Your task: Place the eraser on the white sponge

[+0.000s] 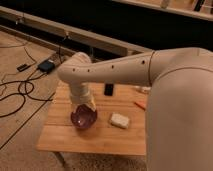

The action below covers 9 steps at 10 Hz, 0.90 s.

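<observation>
The eraser (108,89) is a small black block lying on the far side of the wooden table (100,141). The white sponge (119,120) lies nearer the front, right of the purple bowl (83,118). My gripper (86,105) hangs from the bent white arm, just above the bowl's far rim. It is left of the sponge and in front of and left of the eraser, touching neither. The arm doesn't cover the gripper's tip.
An orange stick-like thing (140,104) lies at the table's right, with a pale object (142,90) behind it. My large white arm (175,85) covers the table's right side. Black cables (20,92) and a dark box (46,65) lie on the floor at left.
</observation>
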Each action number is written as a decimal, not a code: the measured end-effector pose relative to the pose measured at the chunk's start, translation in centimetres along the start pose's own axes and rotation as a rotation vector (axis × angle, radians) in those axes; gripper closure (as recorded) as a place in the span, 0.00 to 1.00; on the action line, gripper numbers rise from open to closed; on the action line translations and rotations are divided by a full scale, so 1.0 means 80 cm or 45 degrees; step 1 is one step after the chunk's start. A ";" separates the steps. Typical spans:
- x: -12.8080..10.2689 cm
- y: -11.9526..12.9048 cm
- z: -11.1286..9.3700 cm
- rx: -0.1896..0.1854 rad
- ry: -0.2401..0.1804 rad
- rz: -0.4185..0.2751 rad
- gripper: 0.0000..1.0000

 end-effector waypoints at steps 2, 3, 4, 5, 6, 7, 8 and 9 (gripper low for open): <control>0.000 0.000 0.000 0.000 0.000 0.000 0.35; 0.000 0.000 0.000 0.000 0.000 0.000 0.35; 0.000 0.000 0.000 0.000 0.000 0.000 0.35; 0.000 0.000 0.000 0.000 0.000 0.000 0.35; 0.000 0.000 0.000 0.000 0.000 0.000 0.35; 0.001 0.000 0.000 0.004 0.002 -0.001 0.35; 0.000 -0.005 0.007 0.013 0.023 0.002 0.35; -0.003 -0.011 0.013 0.019 0.038 0.004 0.35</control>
